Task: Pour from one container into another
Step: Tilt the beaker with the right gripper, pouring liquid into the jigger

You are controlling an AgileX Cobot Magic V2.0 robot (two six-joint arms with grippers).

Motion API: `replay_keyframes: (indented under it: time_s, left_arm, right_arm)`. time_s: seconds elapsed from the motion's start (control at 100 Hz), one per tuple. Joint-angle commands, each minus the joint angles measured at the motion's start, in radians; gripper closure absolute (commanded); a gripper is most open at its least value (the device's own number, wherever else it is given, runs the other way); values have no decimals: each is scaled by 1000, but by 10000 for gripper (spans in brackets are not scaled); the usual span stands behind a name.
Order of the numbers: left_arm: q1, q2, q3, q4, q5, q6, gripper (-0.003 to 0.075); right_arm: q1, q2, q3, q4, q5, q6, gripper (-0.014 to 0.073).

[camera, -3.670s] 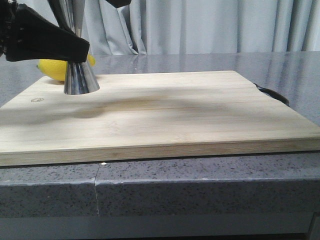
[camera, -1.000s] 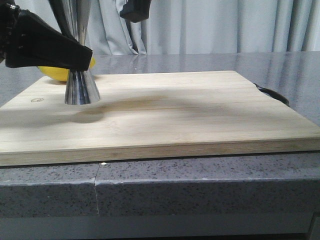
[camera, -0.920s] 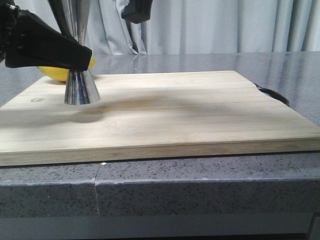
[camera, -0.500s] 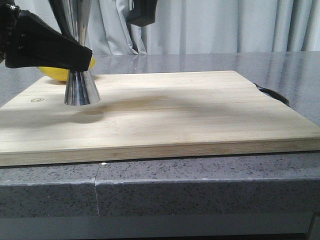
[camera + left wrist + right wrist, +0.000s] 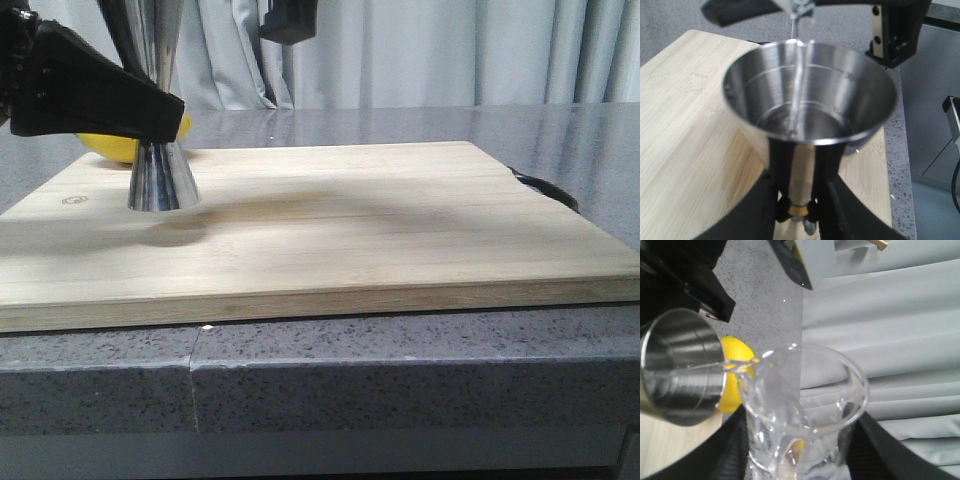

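Steel catches the light on the jigger (image 5: 158, 150), which is held upright above the far left part of the wooden cutting board (image 5: 330, 230), its flared base clear of the wood. The left claw (image 5: 796, 207) is closed around the jigger's narrow waist, black fingers (image 5: 757, 210) on either side of the thin gold band, as the left wrist view shows from above. In that same view the upper cup of the jigger is open to the camera, with liquid pooled at its bottom and a thin clear stream falling into it from above. The right wrist view shows the source: the glass beaker (image 5: 805, 410), tipped so that its pouring lip hangs just over the jigger's rim, with liquid running from the lip into the steel cup. The right claw (image 5: 797, 450) has the beaker gripped between its dark fingers (image 5: 727, 450), which press against both sides of the glass. In the front view only a dark piece of the right arm (image 5: 288, 20) shows at the top edge, above and to the right of the jigger; the beaker itself is out of that view. A yellow lemon (image 5: 115, 145) lies behind the jigger, partly hidden by the left arm. The board rests on a grey speckled tabletop (image 5: 400, 380), with pale curtains (image 5: 450, 50) behind.
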Motion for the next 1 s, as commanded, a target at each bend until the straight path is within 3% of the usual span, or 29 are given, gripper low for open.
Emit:
replay_keyframes:
  time_s: [0.0, 0.99]
  left_arm:
    - [-7, -40, -29, -71, 95, -6, 739]
    - [-7, -40, -29, -71, 95, -6, 739]
  right_arm:
    - [2, -50, -30, -17, -52, -3, 417]
    - [2, -50, -30, -115, -52, -3, 417]
